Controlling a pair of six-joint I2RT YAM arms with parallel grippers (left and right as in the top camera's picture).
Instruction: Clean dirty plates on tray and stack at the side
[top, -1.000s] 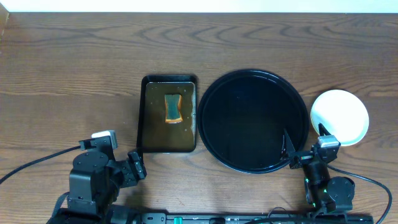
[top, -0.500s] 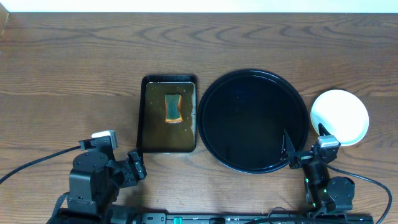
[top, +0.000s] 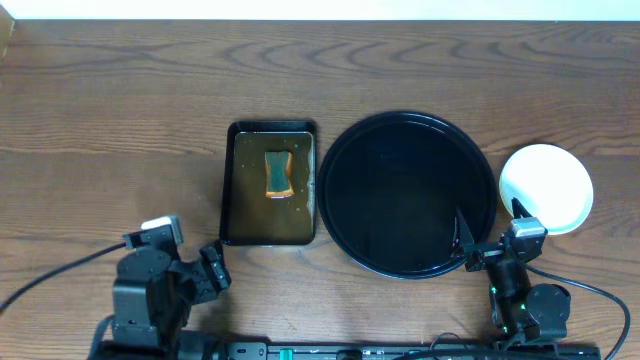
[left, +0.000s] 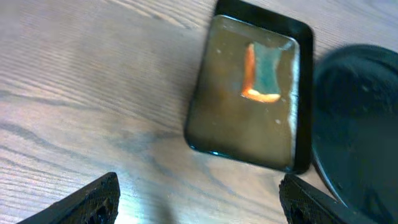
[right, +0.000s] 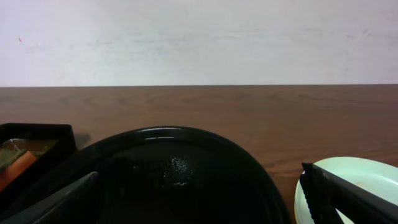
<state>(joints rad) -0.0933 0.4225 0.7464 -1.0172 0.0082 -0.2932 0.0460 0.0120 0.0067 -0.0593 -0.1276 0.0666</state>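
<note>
The big round black tray (top: 345, 190) lies right of centre with nothing on it; it also shows in the right wrist view (right: 186, 140) and the left wrist view (left: 373, 106). A pale plate stack (top: 546, 187) sits on the wooden tabletop (top: 120, 110) just right of the tray, and its pale green edge shows in the right wrist view (right: 367, 177). How many plates it holds is not visible. My left gripper (top: 212, 268) is open and empty near the front edge, below the small tray. My right gripper (top: 490, 243) is open and empty over the tray's front right rim.
A small dark rectangular tray (top: 234, 195) holds brownish liquid and an orange-and-green sponge (top: 277, 174), left of the round tray. It shows in the left wrist view (left: 202, 118) with the sponge (left: 261, 78). A pale wall (right: 199, 37) backs the table.
My left arm has drawn back slightly toward the front left. The right arm, tray and plates have not moved.
</note>
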